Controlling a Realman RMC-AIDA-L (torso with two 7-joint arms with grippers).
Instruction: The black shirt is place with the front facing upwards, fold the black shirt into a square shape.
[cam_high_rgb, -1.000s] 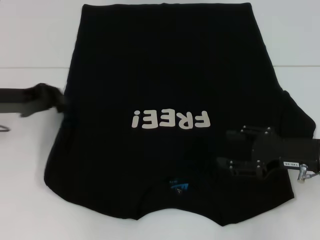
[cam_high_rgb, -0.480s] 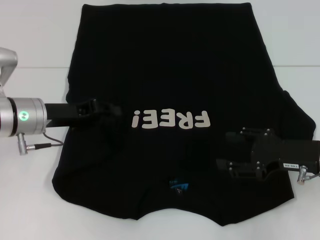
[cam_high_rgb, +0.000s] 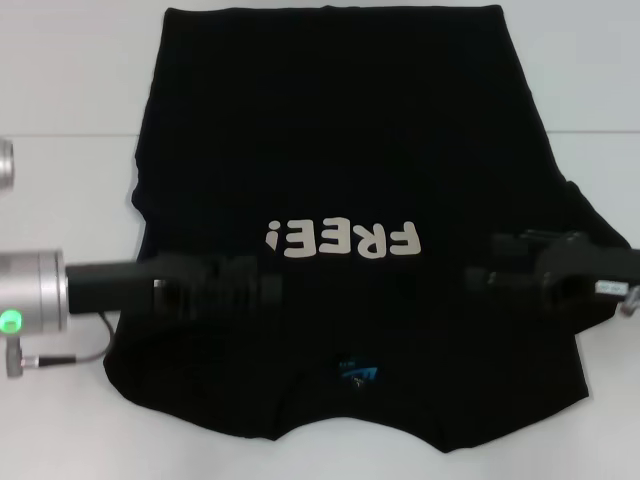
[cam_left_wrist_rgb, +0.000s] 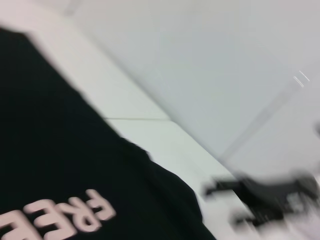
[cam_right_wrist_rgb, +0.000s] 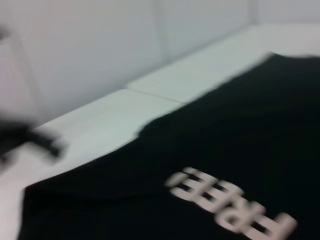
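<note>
The left gripper (cam_high_rgb: 262, 288) hangs over the shirt (cam_high_rgb: 340, 130) below its print; the right gripper (cam_high_rgb: 478, 275) hangs opposite. Both blur, so finger state is perhaps unreadable.

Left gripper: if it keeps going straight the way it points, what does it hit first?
Probably the right gripper, facing it across the black shirt; the left gripper points that way, though relative height is unclear.

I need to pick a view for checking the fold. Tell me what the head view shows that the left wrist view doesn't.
Only the head view shows the whole black shirt, its blue neck label and the left gripper over the cloth. Unlike the head view, the left wrist view shows the wall behind the table. Both show the FREE! print and the right gripper.
</note>
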